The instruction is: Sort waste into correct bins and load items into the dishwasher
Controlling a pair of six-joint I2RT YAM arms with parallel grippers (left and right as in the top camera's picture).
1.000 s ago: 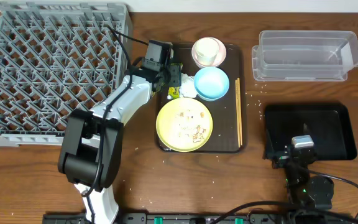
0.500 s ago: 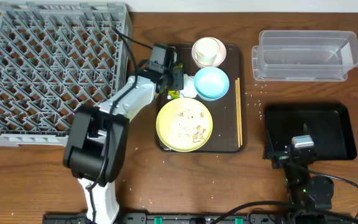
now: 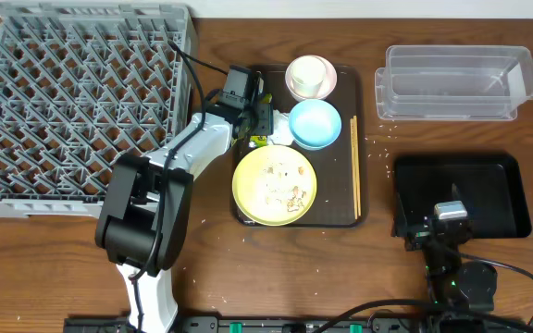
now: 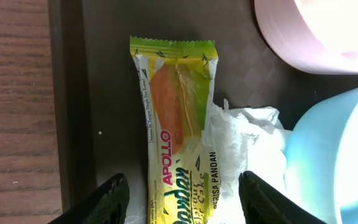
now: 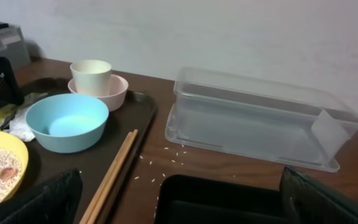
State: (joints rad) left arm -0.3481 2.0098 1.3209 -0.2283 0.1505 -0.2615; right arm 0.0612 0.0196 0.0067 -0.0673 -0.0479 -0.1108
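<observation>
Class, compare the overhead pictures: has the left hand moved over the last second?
Yes. The left hand has shifted slightly right, further over the left rim of the brown tray, above the snack wrapper.

Wooden table (image 3: 26, 268): grey dish rack (image 3: 72, 102), brown serving tray (image 3: 363, 92) beside it, clear tub (image 3: 456, 83), black tray (image 3: 489, 185), scattered rice grains (image 5: 180, 154)

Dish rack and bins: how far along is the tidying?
Done: nothing; the dish rack, clear tub and black tray hold none of it. In hand: the left claw hangs open astride the snack wrapper. Left: wrapper, tissue, rice scraps, white cup, blue bowl, plate, chopsticks.
</observation>
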